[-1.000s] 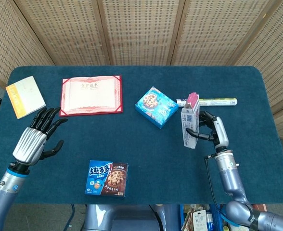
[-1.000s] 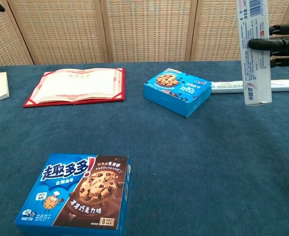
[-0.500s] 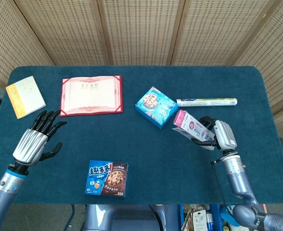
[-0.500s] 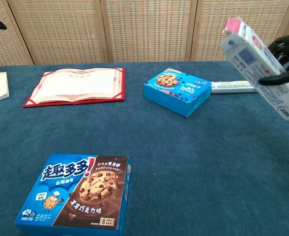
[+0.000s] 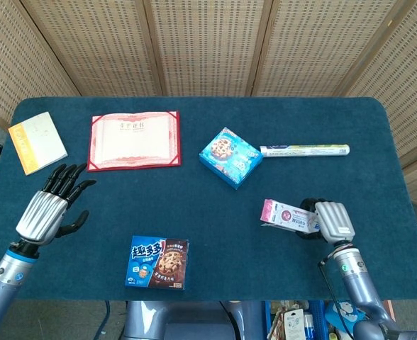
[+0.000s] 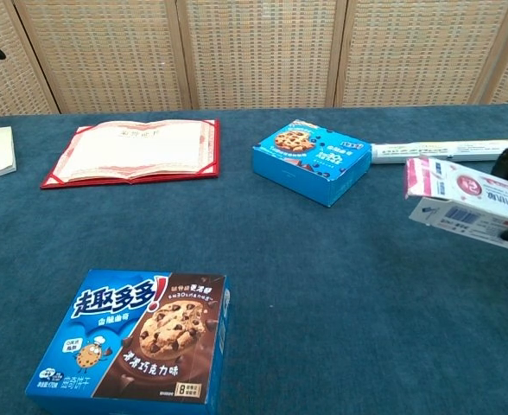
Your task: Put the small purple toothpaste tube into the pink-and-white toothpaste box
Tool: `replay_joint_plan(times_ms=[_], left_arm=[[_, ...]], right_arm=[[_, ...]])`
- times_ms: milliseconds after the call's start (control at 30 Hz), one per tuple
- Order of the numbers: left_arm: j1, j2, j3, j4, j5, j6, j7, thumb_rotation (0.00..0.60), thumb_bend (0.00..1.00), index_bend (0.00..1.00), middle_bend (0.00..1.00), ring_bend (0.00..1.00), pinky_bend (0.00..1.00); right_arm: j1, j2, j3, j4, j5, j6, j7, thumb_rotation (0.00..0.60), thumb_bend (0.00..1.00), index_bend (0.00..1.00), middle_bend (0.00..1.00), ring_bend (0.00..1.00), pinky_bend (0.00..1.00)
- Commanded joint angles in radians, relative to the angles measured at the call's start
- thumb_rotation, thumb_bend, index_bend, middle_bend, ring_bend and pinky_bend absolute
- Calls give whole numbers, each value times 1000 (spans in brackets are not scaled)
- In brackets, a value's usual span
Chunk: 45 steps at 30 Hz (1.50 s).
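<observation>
Right hand [image 5: 330,221] has drawn back toward the robot's side of the table, carrying the box [image 5: 288,215] with it. Box went from upright to tilted to lying nearly level (pink end pointing toward table centre). Left hand [image 5: 51,207] shifted slightly nearer the robot.

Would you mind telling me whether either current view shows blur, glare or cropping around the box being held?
Head view: sharp, evenly lit, toothpaste box and right robot hand fully framed. Chest view: the box is slightly soft, and the right edge crops it and the hand; no glare.
</observation>
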Motion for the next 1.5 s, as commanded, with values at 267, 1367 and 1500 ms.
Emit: replay_joint_plan(times_ms=[267,1367,1500], left_arm=[[16,-23,15,39,4,-15,-16,600,418,177,0,0,0],[202,-77,104,117,60,144,105,600,419,0,0,0,0],[233,-80,124,150,71,164,86,600,418,0,0,0,0]], right_arm=[[-10,-17,-42,28,24,-58,-12,600,182,477,276,190,203],[-108,34,-123,22,-333,210,-113,600,166,7,0,0,0],[-142,27,-131,53,-364,272,-109,600,166,5,0,0,0]])
